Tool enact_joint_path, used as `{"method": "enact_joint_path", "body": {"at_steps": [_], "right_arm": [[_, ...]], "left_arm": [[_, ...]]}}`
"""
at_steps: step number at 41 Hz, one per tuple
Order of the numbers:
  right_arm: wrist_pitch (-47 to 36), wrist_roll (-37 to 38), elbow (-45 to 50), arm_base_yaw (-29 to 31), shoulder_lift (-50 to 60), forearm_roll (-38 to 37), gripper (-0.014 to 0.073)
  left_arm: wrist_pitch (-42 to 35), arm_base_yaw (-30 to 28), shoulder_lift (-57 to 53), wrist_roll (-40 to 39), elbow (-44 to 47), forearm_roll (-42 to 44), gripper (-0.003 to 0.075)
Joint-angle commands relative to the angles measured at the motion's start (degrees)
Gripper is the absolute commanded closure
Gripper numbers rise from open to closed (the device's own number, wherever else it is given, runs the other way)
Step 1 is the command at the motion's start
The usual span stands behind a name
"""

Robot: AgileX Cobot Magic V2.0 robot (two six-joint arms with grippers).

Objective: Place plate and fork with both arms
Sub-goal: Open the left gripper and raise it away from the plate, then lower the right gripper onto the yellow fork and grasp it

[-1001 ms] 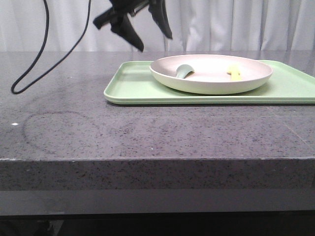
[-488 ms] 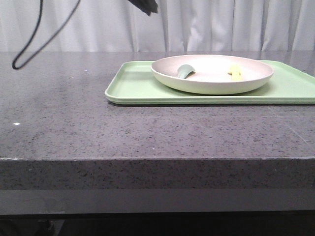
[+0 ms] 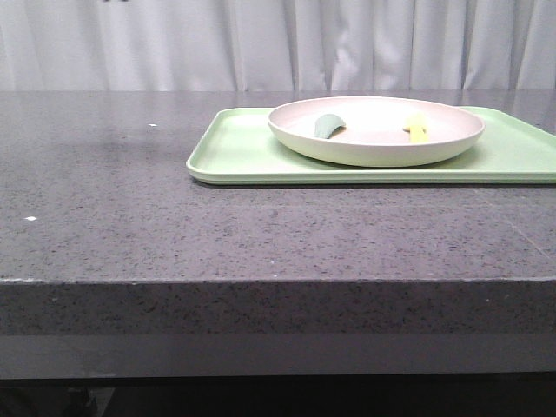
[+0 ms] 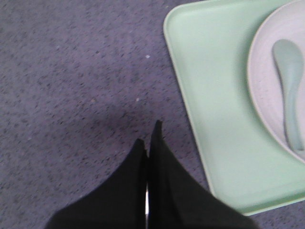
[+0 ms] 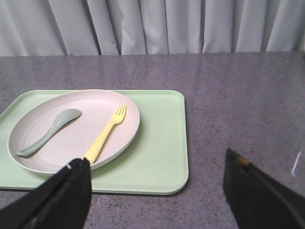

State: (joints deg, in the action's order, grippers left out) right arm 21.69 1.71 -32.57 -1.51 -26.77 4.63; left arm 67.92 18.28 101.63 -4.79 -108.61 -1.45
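plate and fork both on the tray, hands clear

front view: no arm visible. plate (image 3: pixel 375 130) sits on the light-green tray (image 3: pixel 243 152) on the grey table (image 3: pixel 174 226). only a yellow bit of the fork (image 3: pixel 417 128) and a curved end of the grey-green spoon (image 3: pixel 328 126) show above the rim.

right wrist view gives the layout: fork (image 5: pixel 105 133) lies in the plate (image 5: pixel 71 138), tines toward the curtain (image 5: pixel 152 24), handle end reaching the near rim. spoon (image 5: pixel 47 131) lies beside it, apart. right hand (image 5: pixel 157 191) is spread wide, nothing between the fingers, above the table short of the tray (image 5: pixel 162 143).

left wrist view: left hand (image 4: pixel 147 143) pinched together, tips touching, empty, over bare table (image 4: pixel 71 71) just off the tray corner (image 4: pixel 200 95). plate (image 4: pixel 259 86) cut off at the edge; spoon (image 4: pixel 288 86) visible, fork out of frame.
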Motion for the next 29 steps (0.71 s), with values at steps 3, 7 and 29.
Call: {"method": "enact_joint_path", "body": {"at_steps": [3, 7, 29], "right_arm": [[-4.3, -0.6, -1.7, 0.2, -0.6, 0.0, 0.0001], [-4.3, -0.6, -1.7, 0.2, -0.6, 0.0, 0.0001], [-4.8, -0.6, -1.8, 0.2, -0.8, 0.0, 0.0001]], "left_arm": [[-10.8, -3.6, -11.9, -0.1, 12.9, 0.1, 0.0738], [-17.7, -5.7, -18.9, -0.1, 23.9, 0.0, 0.0738], [-52.7, -6.8, -55.6, 0.4, 68.4, 2.9, 0.0738]]}}
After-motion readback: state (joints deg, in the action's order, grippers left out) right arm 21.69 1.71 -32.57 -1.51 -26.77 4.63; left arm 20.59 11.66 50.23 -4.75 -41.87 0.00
